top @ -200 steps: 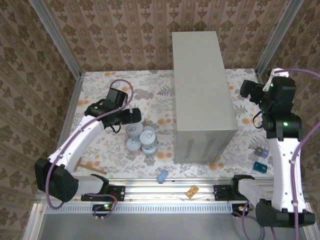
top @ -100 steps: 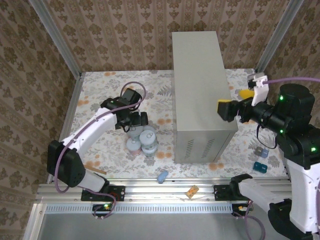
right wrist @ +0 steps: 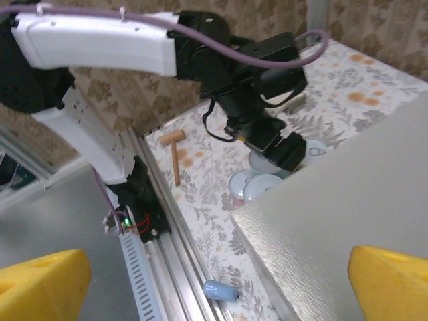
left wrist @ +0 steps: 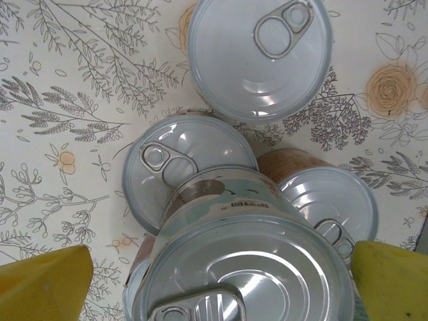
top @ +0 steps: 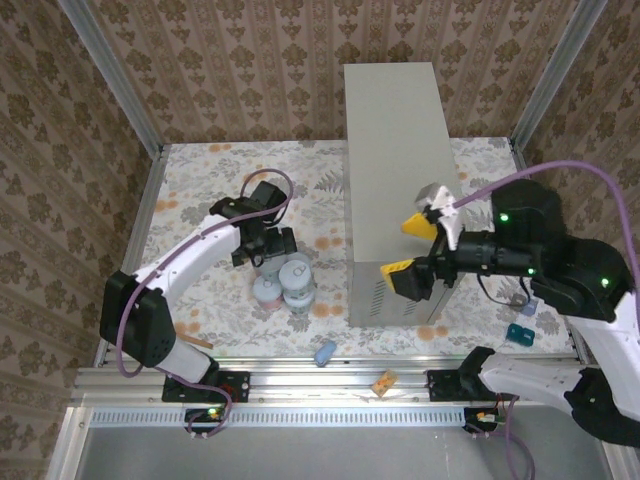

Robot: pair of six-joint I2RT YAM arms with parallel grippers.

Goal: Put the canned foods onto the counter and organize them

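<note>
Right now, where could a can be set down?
The counter top is bare; the right gripper hangs at its near end. The floral floor behind the left arm is free. Crowded: the cans under the left gripper.

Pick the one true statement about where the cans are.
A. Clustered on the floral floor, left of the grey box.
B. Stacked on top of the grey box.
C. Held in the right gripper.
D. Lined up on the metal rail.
A: the cans sit bunched together on the floral floor to the left of the grey box, under the open left gripper.
</note>
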